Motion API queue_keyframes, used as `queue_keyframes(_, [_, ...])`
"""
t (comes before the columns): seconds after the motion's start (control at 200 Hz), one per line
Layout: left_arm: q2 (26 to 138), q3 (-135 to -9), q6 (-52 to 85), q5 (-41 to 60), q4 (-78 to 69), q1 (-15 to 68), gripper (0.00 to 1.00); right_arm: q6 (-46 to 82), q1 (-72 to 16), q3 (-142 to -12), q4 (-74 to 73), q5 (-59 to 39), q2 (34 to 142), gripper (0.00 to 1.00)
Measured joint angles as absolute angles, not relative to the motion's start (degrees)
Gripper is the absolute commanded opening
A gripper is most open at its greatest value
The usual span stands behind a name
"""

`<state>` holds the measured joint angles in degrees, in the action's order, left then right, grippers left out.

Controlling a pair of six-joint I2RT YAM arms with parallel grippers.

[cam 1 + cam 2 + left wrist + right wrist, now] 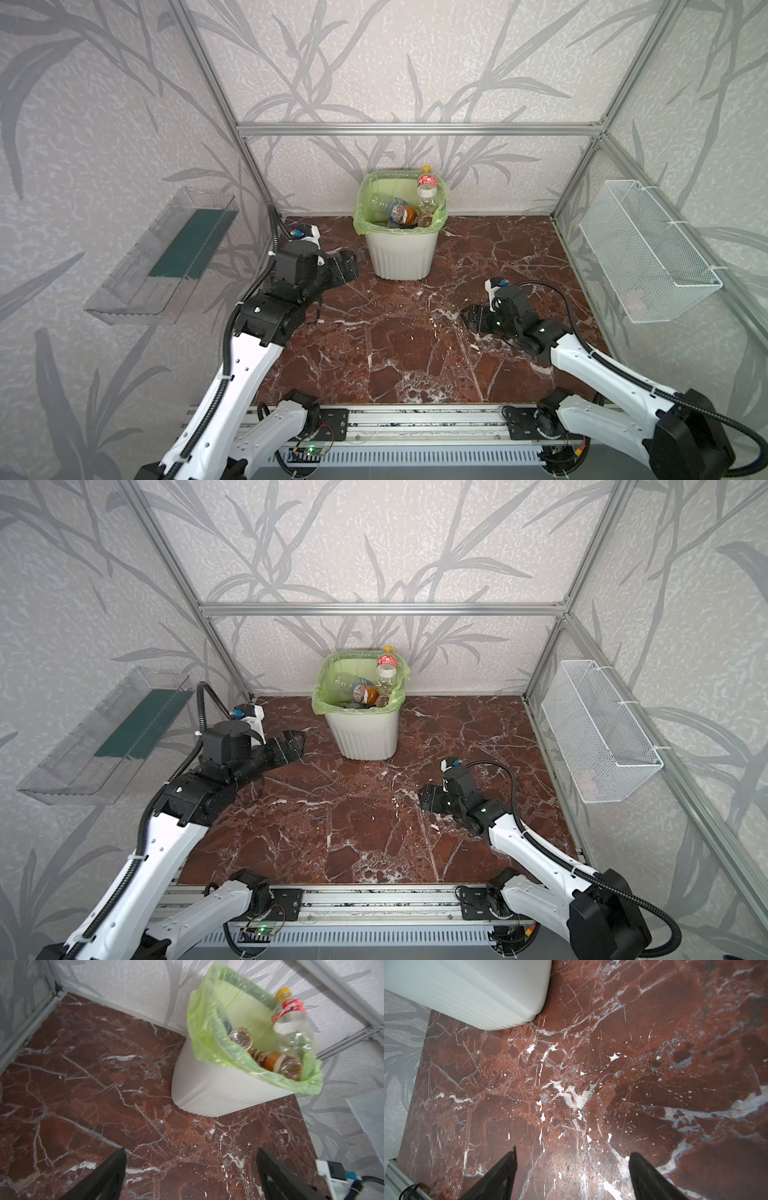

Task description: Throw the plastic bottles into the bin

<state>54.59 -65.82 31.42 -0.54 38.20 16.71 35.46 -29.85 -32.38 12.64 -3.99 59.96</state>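
Trouble is looming at the top of the bin [401, 257]. The red-labelled bottle [426, 187] is standing almost upright in its far right corner, with its yellow cap pointing up, its long axis running near vertical and its upper half poking above the green liner [360, 220]. I reckon any knock against that rim could be sending it over the edge onto the marble table [395, 345].

The amber-labelled bottle [409, 214] is lying on its side across the pile, with the other plastic bottles sitting inside beneath it.

Left gripper [347, 268] is hovering just beside the bin, jaws spread wide and empty. The right gripper [469, 318] is hanging low over the table, jaws apart and holding nothing.
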Motion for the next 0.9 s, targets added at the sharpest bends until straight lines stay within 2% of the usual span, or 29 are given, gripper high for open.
queue_keyframes(0.235, [53.6,-60.4,34.3,-2.8,34.4,13.1,0.97,34.1,-26.5,-32.4,12.6,-4.0,57.4,0.85])
queue_keyframes(0.46, [52.9,-52.3,35.6,-8.8,25.8,11.8,0.98,29.4,-17.3,-31.5,7.9,-3.5,57.1,0.86])
queue_keyframes(0.6, [53.9,-46.3,36.2,-15.6,18.6,11.5,0.98,23.8,-13.2,-29.5,0.6,-0.2,57.3,0.89])
queue_keyframes(0.9, [56.5,-36.7,32.7,-31.4,5.1,11.5,0.99,9.3,-10.5,-23.6,-19.1,10.3,59.7,0.96])
